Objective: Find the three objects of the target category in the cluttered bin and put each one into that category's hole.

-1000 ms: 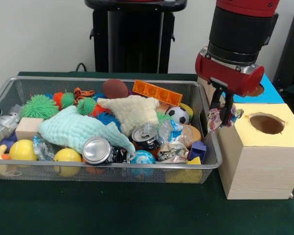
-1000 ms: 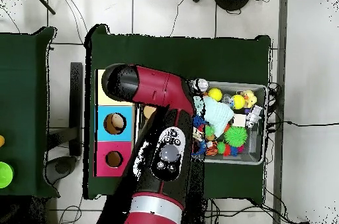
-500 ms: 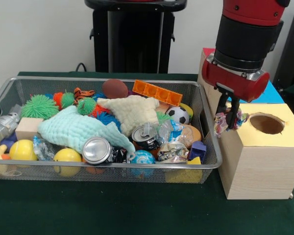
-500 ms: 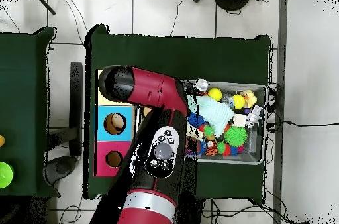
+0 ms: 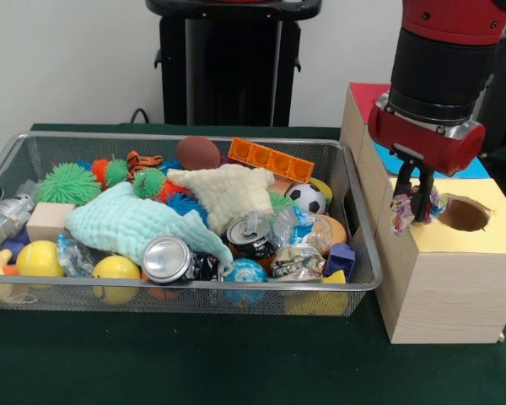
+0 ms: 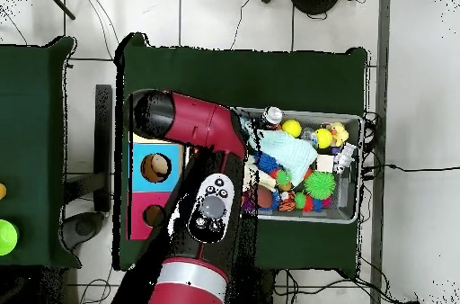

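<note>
At right of the front view, the end effector [image 5: 418,201] pinches a crumpled wrapper [image 5: 402,213] just left of the yellow box's hole [image 5: 465,214] — light, crushable, likely slippery, so best gripped mid-bunch.

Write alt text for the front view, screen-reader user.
The robot's pincer holds a crumpled colourful wrapper over the yellow-topped wooden box, just beside its round hole. To the left, a wire mesh bin is packed with balls, cans, cloths and blocks.
</note>
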Robot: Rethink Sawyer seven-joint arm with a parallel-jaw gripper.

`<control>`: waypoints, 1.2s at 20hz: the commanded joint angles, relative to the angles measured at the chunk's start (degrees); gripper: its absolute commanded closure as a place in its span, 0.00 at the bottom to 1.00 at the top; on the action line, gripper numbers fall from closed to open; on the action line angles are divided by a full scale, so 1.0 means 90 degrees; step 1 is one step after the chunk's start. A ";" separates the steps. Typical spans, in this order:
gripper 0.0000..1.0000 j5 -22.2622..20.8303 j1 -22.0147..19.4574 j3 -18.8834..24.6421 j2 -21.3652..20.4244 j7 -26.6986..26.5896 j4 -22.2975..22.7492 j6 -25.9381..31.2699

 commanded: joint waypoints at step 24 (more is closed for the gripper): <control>1.00 0.0978 0.0390 0.0673 0.0379 0.1499 0.1406 -0.0776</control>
